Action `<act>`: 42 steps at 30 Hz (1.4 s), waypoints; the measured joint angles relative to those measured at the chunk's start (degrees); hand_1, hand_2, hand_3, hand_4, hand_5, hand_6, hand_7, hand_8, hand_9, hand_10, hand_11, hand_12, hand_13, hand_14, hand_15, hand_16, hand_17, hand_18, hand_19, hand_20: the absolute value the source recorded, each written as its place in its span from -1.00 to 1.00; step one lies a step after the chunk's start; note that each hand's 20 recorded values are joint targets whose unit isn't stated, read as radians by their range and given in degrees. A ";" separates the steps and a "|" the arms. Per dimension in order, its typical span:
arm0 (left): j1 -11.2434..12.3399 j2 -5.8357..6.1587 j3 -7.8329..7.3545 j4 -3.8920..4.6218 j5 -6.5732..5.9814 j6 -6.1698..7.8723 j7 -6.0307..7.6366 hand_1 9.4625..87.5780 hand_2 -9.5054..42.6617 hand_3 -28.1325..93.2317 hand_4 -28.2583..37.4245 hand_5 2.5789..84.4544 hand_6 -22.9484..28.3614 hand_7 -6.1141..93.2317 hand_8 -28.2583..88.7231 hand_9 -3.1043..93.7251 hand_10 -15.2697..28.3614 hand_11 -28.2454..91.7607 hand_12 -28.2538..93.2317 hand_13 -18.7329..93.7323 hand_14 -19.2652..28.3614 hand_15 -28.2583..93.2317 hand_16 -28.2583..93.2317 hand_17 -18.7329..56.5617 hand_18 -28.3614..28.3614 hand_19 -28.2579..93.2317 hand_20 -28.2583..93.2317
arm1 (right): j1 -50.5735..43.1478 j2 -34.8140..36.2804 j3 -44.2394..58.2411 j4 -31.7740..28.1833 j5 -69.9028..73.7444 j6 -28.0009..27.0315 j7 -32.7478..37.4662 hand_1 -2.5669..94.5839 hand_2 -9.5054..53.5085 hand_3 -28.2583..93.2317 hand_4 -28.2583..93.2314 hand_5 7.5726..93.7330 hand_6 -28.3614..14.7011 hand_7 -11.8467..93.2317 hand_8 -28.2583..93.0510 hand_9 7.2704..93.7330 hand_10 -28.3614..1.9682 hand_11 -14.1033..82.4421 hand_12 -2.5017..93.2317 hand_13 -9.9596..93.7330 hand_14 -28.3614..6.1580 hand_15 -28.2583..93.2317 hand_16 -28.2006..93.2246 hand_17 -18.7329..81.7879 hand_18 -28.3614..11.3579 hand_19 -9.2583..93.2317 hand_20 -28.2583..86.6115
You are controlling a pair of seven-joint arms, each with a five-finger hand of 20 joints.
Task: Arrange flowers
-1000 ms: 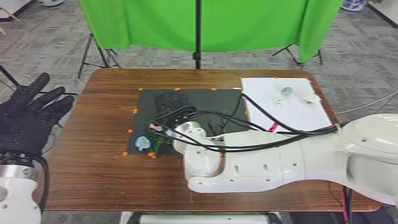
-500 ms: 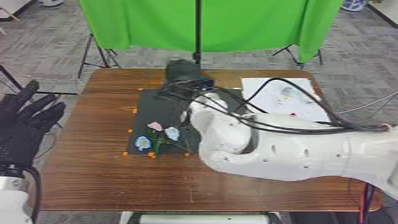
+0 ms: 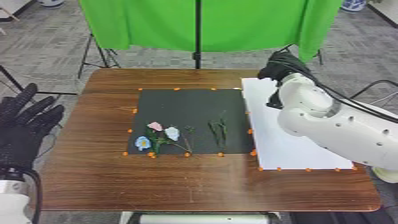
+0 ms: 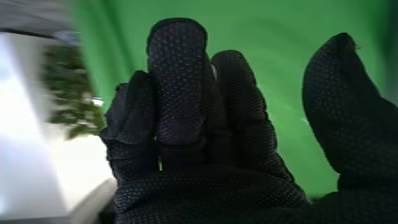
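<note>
Lying on the dark mat [image 3: 178,105], well left of the right hand [image 3: 282,66] — straight-fingered, thumb wide — the white flower [image 3: 172,133].

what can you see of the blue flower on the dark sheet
The blue flower has light blue petals around a yellowish centre; its material can't be told. It lies near the left edge of the dark sheet, toward the near corner, closer to the robot than the pink flower. Green leaves lie to its right. No hand touches it.
</note>
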 measured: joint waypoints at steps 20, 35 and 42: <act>-2.06 0.85 1.85 0.75 0.06 -0.18 -0.10 -0.72 -0.35 0.72 -1.00 -0.30 0.16 -0.66 -0.65 -0.34 0.54 -0.11 -0.34 -0.27 0.93 0.32 -0.69 -0.73 0.96 0.44 -0.41 | -5.65 0.41 5.64 5.57 2.76 -14.79 -0.90 -0.28 -0.92 0.78 -0.98 0.13 0.33 -0.45 -0.74 0.25 -0.20 -0.32 -0.65 0.48 0.08 0.61 -0.34 0.11 -0.55 1.00 -0.04; -3.33 0.96 2.60 1.14 0.18 -0.42 -0.12 -0.72 -0.35 0.72 -1.00 -0.30 0.16 -0.66 -0.65 -0.34 0.55 -0.11 -0.34 -0.27 0.93 0.32 -0.69 -0.73 0.96 0.44 -0.41 | -7.69 -2.98 4.54 9.61 2.10 -16.72 -0.84 -0.17 -1.00 0.77 -1.00 0.15 0.38 -0.44 -0.75 0.34 0.04 -0.31 -0.65 0.53 0.18 0.60 -0.34 0.12 -0.52 1.00 -0.05; -3.35 0.92 2.60 1.14 0.23 -0.49 -0.08 -0.72 -0.35 0.72 -1.00 -0.30 0.16 -0.66 -0.65 -0.34 0.55 -0.11 -0.34 -0.27 0.92 0.32 -0.69 -0.73 0.96 0.44 -0.41 | -7.32 -3.47 2.19 10.51 -1.27 -13.25 -0.35 0.13 -1.00 0.63 -1.00 0.56 0.46 -0.23 -0.56 0.85 0.45 -0.48 -0.36 0.73 0.49 0.51 -0.26 0.24 -0.41 1.00 0.02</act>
